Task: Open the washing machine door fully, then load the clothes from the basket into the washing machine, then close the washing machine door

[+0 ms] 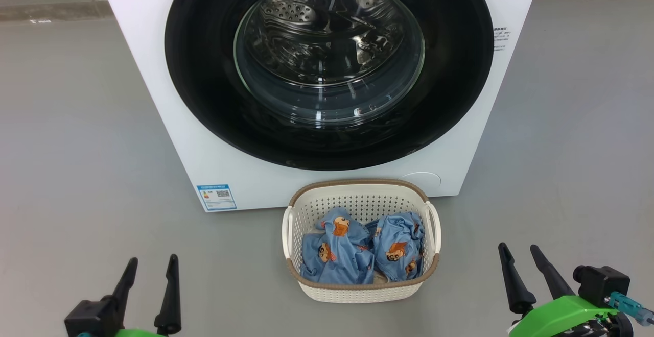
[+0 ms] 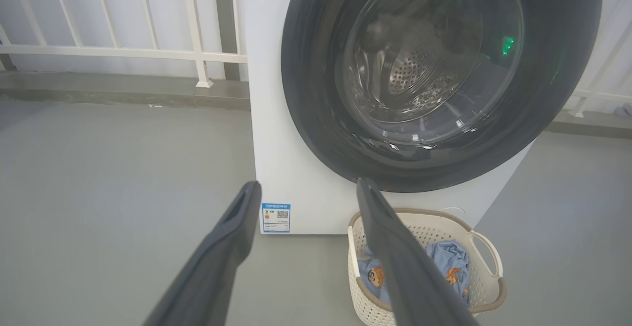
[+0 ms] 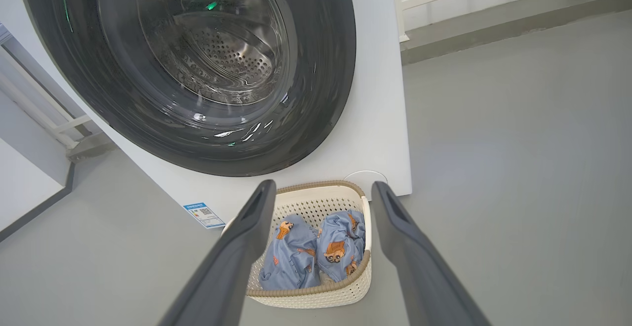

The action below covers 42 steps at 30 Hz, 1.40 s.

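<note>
Head view: blue cartoon-print clothes [image 1: 360,247] bundled in cream perforated basket [image 1: 357,291].

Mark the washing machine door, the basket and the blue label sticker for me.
washing machine door [image 1: 200,71], head view, left side of its black rim.
basket [image 1: 357,182], head view, far brown rim.
blue label sticker [image 1: 216,197], head view, its middle.

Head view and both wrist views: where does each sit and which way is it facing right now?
Head view: on the head, looking forward and down at the washing machine door and basket; left gripper lower left, right gripper lower right, both open.
Left wrist view: on the left wrist, facing the door and blue label; own fingers rise from below.
Right wrist view: on the right wrist, facing the basket; own fingers frame it.
Shared: door, basket, clothes.
</note>
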{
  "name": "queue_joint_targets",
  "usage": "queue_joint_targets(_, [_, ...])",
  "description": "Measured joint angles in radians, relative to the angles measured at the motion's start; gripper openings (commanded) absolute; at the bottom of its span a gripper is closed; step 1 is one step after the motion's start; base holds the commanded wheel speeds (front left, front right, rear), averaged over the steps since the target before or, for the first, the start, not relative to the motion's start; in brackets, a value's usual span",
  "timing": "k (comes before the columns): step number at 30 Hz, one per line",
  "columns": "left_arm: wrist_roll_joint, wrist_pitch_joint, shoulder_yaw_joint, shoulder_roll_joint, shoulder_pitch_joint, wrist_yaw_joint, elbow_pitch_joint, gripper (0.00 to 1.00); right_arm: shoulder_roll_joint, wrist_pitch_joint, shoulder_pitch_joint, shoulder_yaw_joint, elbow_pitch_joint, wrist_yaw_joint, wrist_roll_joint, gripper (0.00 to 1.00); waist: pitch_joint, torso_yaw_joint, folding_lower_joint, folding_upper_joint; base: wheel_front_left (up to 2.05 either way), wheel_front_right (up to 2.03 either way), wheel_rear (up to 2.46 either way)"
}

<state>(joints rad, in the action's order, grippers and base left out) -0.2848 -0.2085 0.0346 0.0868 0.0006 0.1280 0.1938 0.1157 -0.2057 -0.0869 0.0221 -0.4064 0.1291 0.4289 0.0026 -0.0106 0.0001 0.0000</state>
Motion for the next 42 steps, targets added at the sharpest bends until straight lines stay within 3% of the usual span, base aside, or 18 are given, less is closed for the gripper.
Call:
queue_joint_targets(14, [0.17, -0.04, 0.006, 0.009, 0.0, 0.0, -0.009, 1.0, 0.0, -0.043, -0.014, 0.016, -0.007, 0.0, -0.153, 1.0, 0.0, 0.0, 0.0, 0.0, 0.0, 0.0, 0.0])
queue_joint_targets(42, [0.164, -0.047, -0.066, -0.011, 0.0, 0.001, 0.061, 1.0, -0.013, -0.044, -0.014, 0.05, 0.006, 0.0, -0.174, 1.0, 0.007, -0.003, 0.0, 0.0, 0.01, 0.01, -0.02])
